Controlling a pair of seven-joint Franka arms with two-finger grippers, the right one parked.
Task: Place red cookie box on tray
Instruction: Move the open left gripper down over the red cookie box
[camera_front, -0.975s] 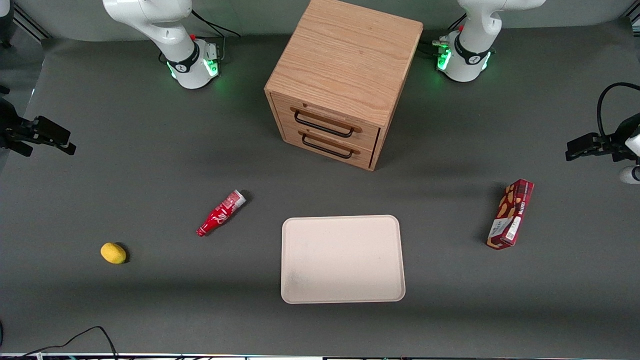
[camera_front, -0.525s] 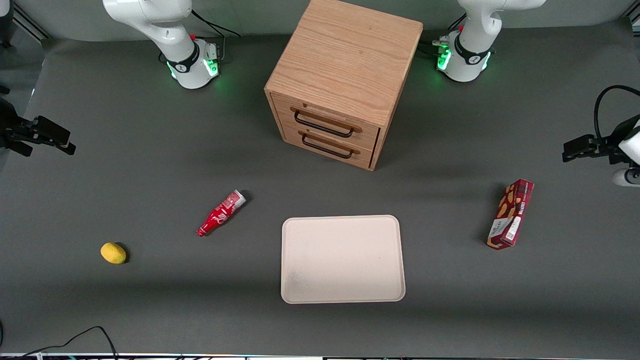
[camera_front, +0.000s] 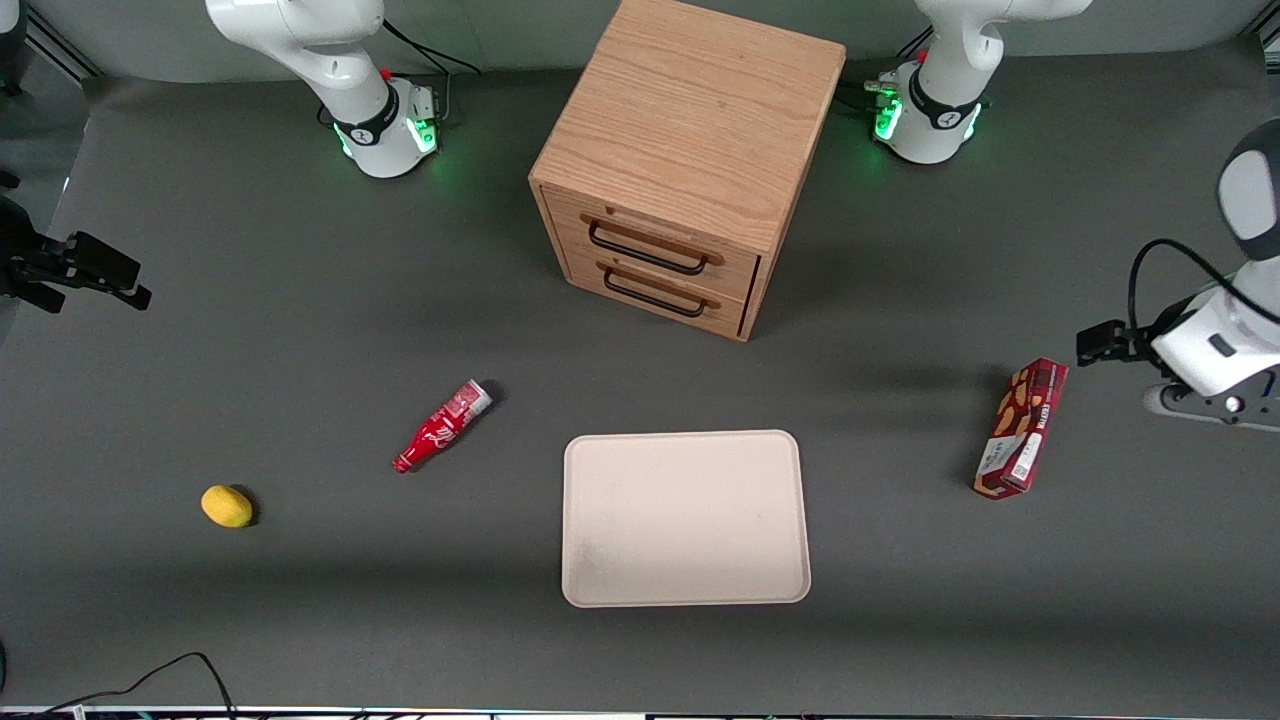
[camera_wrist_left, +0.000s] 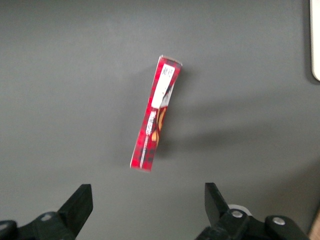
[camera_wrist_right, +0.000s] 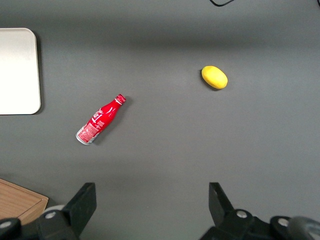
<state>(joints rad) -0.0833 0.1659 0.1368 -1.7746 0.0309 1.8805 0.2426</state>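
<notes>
We have the left gripper (camera_wrist_left: 145, 200) up in the air with its fingers (camera_wrist_left: 80, 202) spread wide apart and nothing between them; in the front view the gripper (camera_front: 1100, 345) sits at the right edge of the frame, mid-height, just beside the upper end of the red cookie box (camera_front: 1021, 429) and not touching it. The wrist view looks straight down on the red cookie box (camera_wrist_left: 155, 113), which lies flat on the grey table (camera_front: 300, 300), clear of both fingertips. In the front frame the box runs almost vertically, white label patches at its lower end, nearest the front camera. The tray (camera_front: 685, 518) is at lower centre of the front frame, well apart from the box, bare; we catch only a sliver of its rim (camera_wrist_left: 315, 45) from the wrist. The wooden drawer cabinet (camera_front: 690, 160) stands at top centre, farther from the front camera than the tray, both drawers shut. Toward the parked arm's end, a small red bottle (camera_front: 441, 427) lies on its side in the left-centre of the frame, and a lemon (camera_front: 227, 506) at lower left.
</notes>
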